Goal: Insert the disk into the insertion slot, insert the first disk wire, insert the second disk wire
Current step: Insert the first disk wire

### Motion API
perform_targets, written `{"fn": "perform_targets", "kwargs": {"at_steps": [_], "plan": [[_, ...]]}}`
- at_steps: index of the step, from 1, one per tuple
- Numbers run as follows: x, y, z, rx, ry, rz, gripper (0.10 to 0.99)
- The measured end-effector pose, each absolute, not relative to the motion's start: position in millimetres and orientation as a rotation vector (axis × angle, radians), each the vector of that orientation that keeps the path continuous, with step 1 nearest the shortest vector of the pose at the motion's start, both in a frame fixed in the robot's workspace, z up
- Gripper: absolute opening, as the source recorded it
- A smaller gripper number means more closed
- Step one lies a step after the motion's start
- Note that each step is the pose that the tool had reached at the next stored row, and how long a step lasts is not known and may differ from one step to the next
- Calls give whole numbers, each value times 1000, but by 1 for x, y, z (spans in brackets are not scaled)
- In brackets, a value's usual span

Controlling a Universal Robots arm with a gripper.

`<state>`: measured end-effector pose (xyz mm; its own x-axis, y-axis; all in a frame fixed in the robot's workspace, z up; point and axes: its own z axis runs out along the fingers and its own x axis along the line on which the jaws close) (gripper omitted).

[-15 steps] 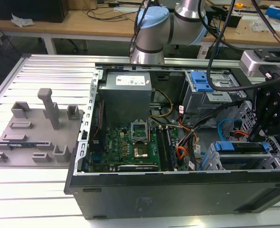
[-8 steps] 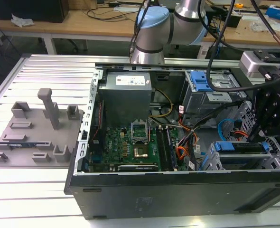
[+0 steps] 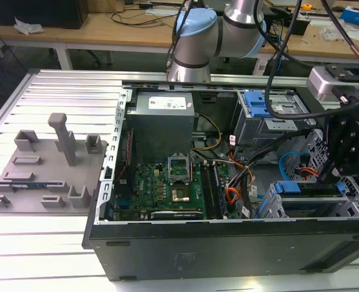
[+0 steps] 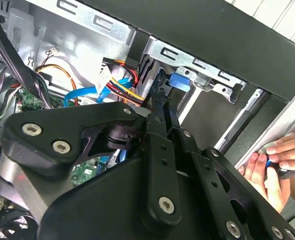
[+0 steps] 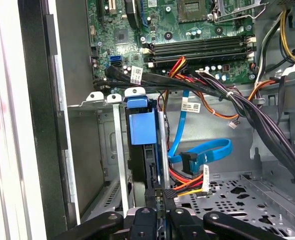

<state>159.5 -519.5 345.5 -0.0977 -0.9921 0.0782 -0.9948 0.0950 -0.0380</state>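
The disk (image 5: 140,127) stands on edge inside the insertion slot (image 5: 116,150), its blue carrier (image 4: 180,80) facing outward. In the exterior view the disk (image 3: 307,187) sits in the silver cage (image 3: 271,210) at the case's lower right corner. My gripper (image 5: 161,196) is right at the disk's rear edge, shut on a black connector with red, yellow and orange wires (image 5: 190,184). A blue flat disk wire (image 5: 205,151) hangs loose beside it, its connector free. The gripper (image 4: 160,100) reaches towards the carrier, and its black body (image 3: 344,152) hangs above the cage.
A darker cage with a blue latch (image 3: 258,103) stands at the case's back. Bundled black cables (image 5: 237,100) cross above the slot, near the motherboard (image 3: 167,185). A person's hands hold a small dark object beyond the case's outer edge. A grey fixture plate (image 3: 42,167) lies on the exterior view's left.
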Motion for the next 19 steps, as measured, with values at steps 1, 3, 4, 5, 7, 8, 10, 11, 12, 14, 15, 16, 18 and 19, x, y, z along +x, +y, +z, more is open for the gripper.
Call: {"fn": "perform_targets", "kwargs": {"at_steps": [1,3,4,5,7,8,10,11,12,14,15,16,18,19], "plan": [[160,-520,345,2088,-2300,126,165],[160,-520,345,2088,-2300,125,165],[160,-520,345,2088,-2300,126,165],[160,-520,345,2088,-2300,126,165],[160,-520,344,2088,-2300,125,165],[160,-520,344,2088,-2300,125,165],[160,-520,344,2088,-2300,125,165],[160,-520,343,2088,-2300,126,165],[160,-520,343,2088,-2300,126,165],[160,-520,342,2088,-2300,125,165],[160,-519,342,2088,-2300,125,165],[160,-520,342,2088,-2300,126,165],[160,-520,341,2088,-2300,126,165],[160,-519,341,2088,-2300,126,165]]}}
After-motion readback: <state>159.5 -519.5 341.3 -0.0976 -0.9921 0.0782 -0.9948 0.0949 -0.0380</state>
